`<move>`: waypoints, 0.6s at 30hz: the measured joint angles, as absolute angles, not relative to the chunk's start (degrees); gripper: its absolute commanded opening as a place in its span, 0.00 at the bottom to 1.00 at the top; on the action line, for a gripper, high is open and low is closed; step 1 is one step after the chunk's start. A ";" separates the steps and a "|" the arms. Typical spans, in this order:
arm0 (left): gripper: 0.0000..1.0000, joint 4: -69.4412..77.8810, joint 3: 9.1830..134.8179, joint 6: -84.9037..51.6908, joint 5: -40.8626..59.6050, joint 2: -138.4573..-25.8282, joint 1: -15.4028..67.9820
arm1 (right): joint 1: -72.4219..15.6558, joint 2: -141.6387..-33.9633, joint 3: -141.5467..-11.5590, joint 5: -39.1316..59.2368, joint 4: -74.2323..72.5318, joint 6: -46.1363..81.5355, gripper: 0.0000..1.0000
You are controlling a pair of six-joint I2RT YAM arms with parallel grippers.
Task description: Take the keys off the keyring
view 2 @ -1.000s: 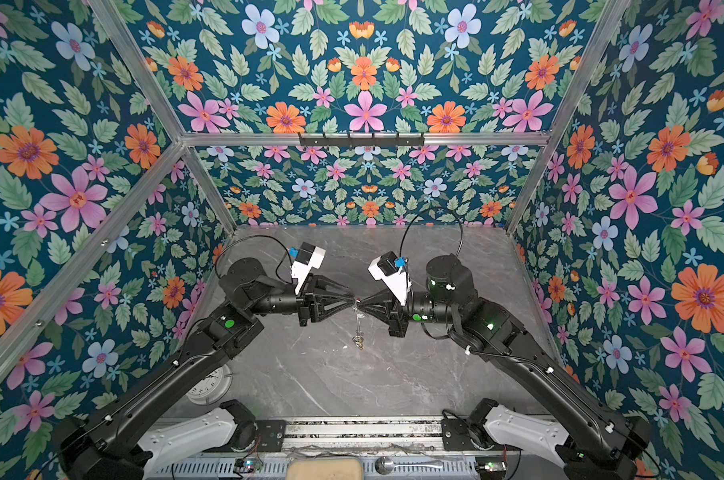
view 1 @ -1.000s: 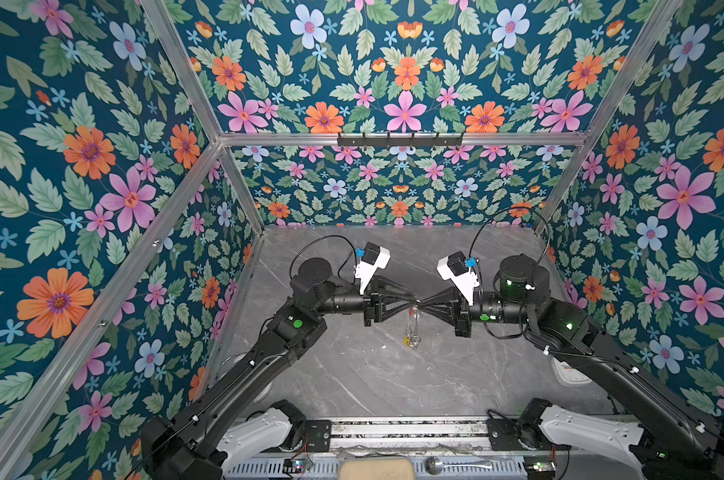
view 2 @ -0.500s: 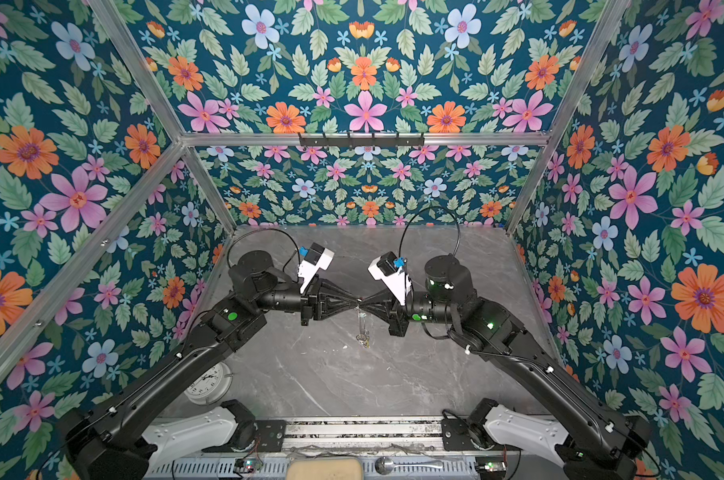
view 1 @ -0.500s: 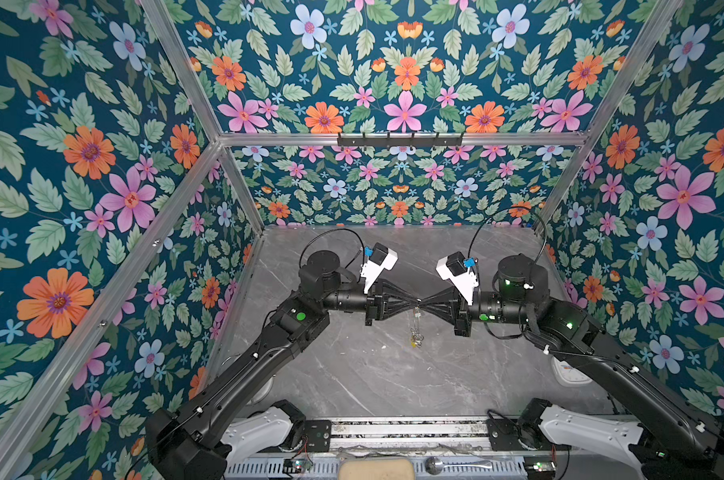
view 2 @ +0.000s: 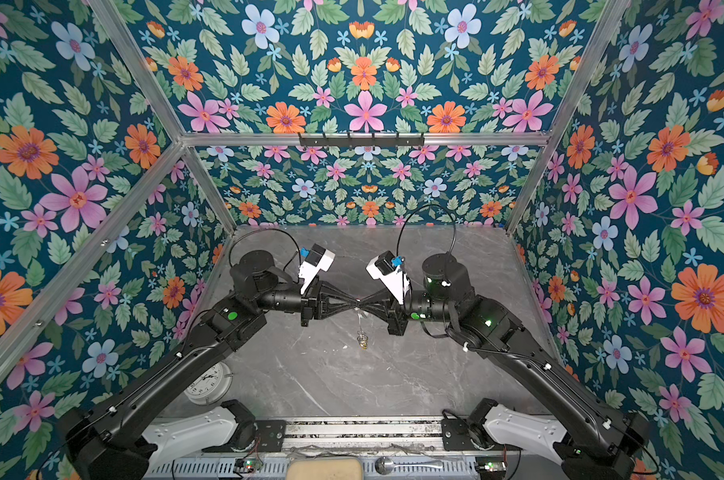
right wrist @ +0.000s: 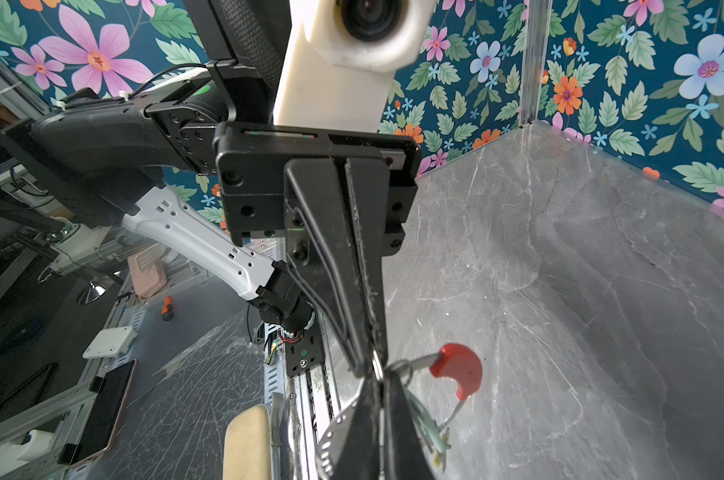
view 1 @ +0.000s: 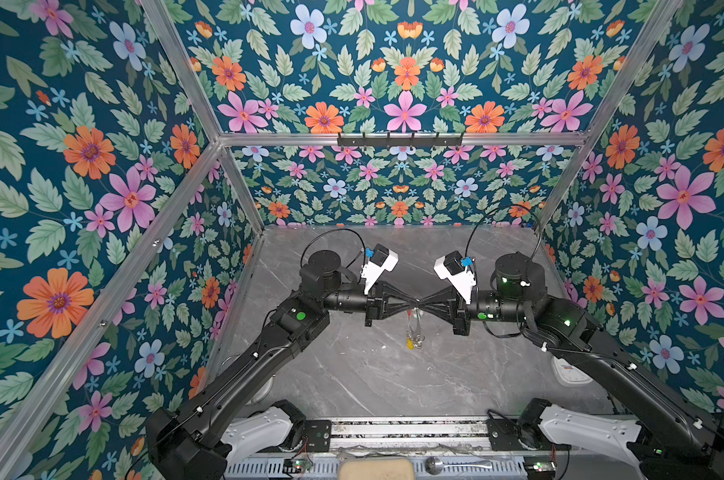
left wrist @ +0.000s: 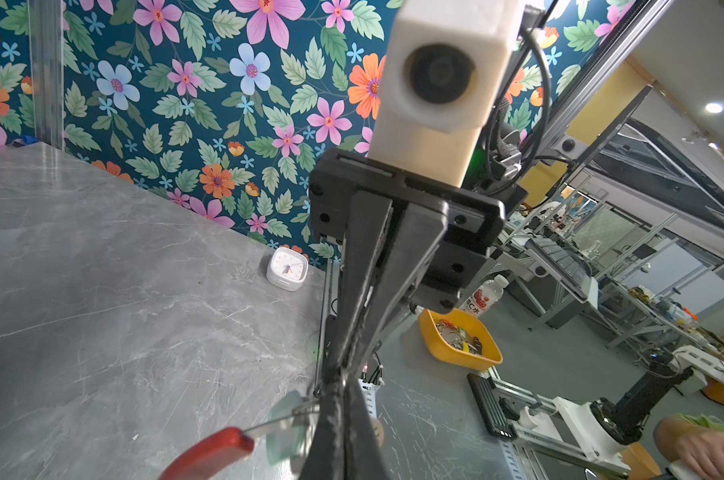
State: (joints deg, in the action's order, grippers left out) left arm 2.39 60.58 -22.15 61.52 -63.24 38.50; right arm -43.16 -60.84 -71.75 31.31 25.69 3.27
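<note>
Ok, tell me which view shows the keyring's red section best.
Right wrist view: the keyring's red section is whole and sharp. The left wrist view shows it blurred and cropped; both top views, too small to tell.

Tabletop (view 1: 372, 382): a grey, stone-patterned slab with pale veins. Flowered walls (view 1: 393, 195) close it in at 9, 12 and 3 o'clock, and an aluminium rail (view 1: 406, 430) runs along its edge at 6 o'clock. A round white clock (view 2: 207, 382) lies dial up at about 8 o'clock, partly hidden. A small square white clock (view 1: 570, 371) sits at about 4 o'clock, near the foot of the wall; the left wrist view shows the square clock (left wrist: 287, 268) whole. A white speck (view 2: 344, 347) lies near the middle.
</note>
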 measured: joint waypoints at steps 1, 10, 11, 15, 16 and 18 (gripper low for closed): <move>0.05 2.31 60.58 -22.15 61.43 -63.18 38.50 | -43.16 -60.86 -71.75 31.31 25.69 3.27 0.00; 0.16 1.72 61.10 -22.15 60.84 -63.09 38.61 | -43.18 -60.99 -71.94 30.68 25.91 2.81 0.00; 0.14 1.69 61.12 -22.15 60.77 -63.09 38.61 | -43.18 -60.99 -71.94 30.68 25.93 2.81 0.00; 0.13 1.48 61.21 -22.15 60.40 -63.11 38.61 | -43.18 -60.97 -71.94 30.68 25.91 2.81 0.00; 0.14 1.50 61.23 -22.15 60.34 -63.13 38.61 | -43.18 -61.01 -71.94 30.68 25.89 2.81 0.00; 0.13 1.37 61.28 -22.15 60.23 -63.13 38.61 | -43.18 -61.12 -71.94 30.52 25.89 2.81 0.00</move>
State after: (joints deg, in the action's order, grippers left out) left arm 1.37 61.28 -22.15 60.23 -63.13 38.61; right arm -43.18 -61.12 -71.94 30.52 25.89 2.81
